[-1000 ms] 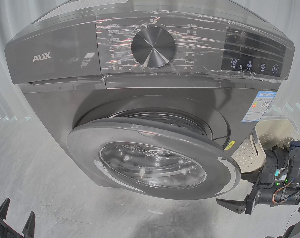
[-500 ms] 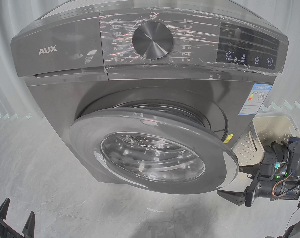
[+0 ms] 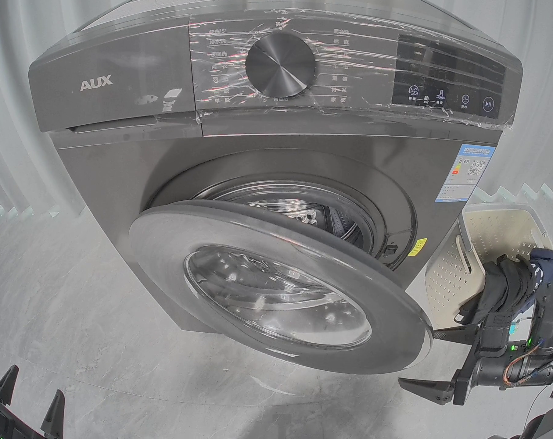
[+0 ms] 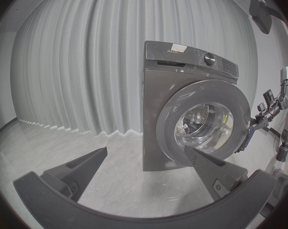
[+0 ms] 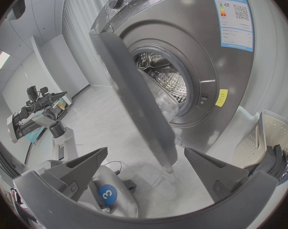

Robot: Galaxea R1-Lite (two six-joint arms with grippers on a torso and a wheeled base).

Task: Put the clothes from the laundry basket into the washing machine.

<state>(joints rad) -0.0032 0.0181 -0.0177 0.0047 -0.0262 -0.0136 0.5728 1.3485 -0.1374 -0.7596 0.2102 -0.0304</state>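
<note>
Head view had the left gripper [image 3: 32, 390] low at the left edge, over the pale floor [image 3: 75, 312], its two dark fingers spread apart with nothing between them. It was well apart from the washing machine [image 3: 124, 172], a grey front-loader standing in the middle. The machine's round door [image 3: 166, 245] was swung out towards the camera. Behind the door, the drum [image 3: 301, 205] showed through the opening as ribbed, perforated metal. In the right wrist view the same shiny drum wall was visible past the door's glass bowl.

The right gripper [image 3: 436, 362] sat low by the door's free edge, fingers parted and clamped on nothing. From its own wrist camera that edge lay between the two fingers, though contact could not be told.

The laundry basket [image 3: 447, 269], cream and perforated, stood on the floor just beside the machine's right side. The clothes [image 3: 505, 285] were in the basket, bunched at its near rim. They were dark grey folds draped over the edge with a blue piece beside them
</note>
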